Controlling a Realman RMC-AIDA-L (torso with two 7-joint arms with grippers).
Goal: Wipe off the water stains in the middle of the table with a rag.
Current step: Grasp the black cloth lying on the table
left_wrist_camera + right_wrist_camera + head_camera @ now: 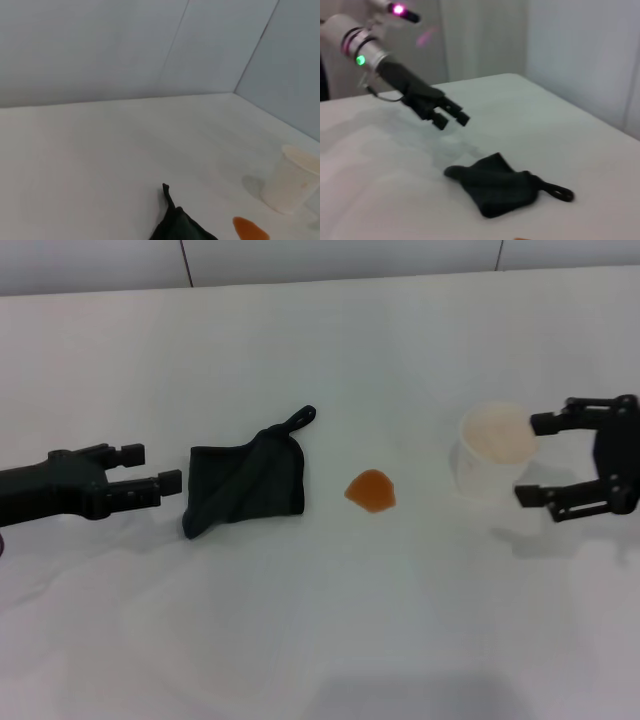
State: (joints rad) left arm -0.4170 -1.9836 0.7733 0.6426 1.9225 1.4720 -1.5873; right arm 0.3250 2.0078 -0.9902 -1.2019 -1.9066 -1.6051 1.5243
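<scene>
The black rag [245, 485] lies crumpled on the white table [320, 640], left of centre, its loop pointing to the far side. A small orange water stain [371, 490] sits just right of it. My left gripper [160, 467] hovers low at the rag's left edge, open, holding nothing. My right gripper [532, 460] is open at the right, its fingers beside a translucent white cup [493, 450]. The left wrist view shows the rag [180, 227], the stain [250, 230] and the cup [292, 180]. In the right wrist view the rag [500, 185] lies below the left gripper [450, 117].
The cup stands upright a hand's width right of the stain. A wall [320, 260] runs along the table's far edge. Bare tabletop stretches in front of the rag and stain.
</scene>
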